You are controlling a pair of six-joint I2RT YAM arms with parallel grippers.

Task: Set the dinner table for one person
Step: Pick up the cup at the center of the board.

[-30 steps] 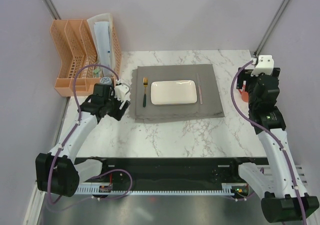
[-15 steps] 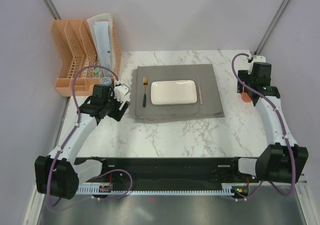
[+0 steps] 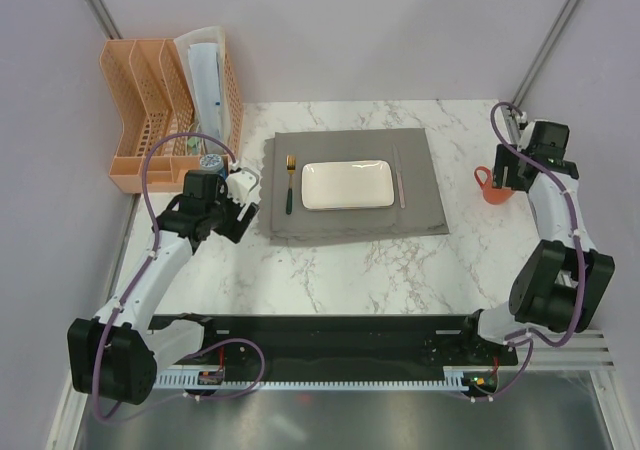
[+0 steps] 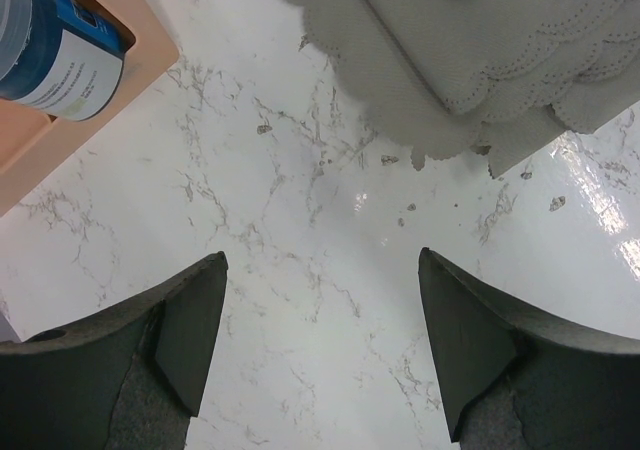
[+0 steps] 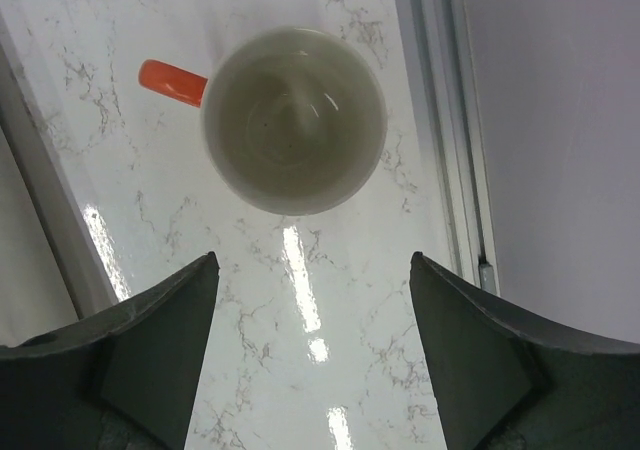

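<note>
At the far right edge of the counter (image 3: 350,260), an orange mug (image 5: 295,120) is seen standing upright, mouth up, its long axis vertical; it looks empty. The right end effector (image 5: 312,260) is poised above it, pointing down, jaws spread wide and nothing gripped. In the wrist view the rim lies just ahead of the fingertips, not between them.

The mug's handle (image 5: 172,80) is stuck out to the left, toward the grey placemat (image 3: 350,220), and it sits on the side of one finger rather than clear of both. A straight descent is judged likely to catch it, so a small wrist turn may be called for first.

Over on the left, the left end effector (image 4: 322,255) is hung over bare counter just beside the placemat's scalloped left edge, likewise released and empty. It is well apart from the mug, so the right arm is plainly the nearer one.

On the placemat a white plate (image 3: 347,185) is laid in the middle, with a fork (image 3: 291,185) just left of it. The mug is well apart from that setting and is judged the piece yet to be brought in.
</note>
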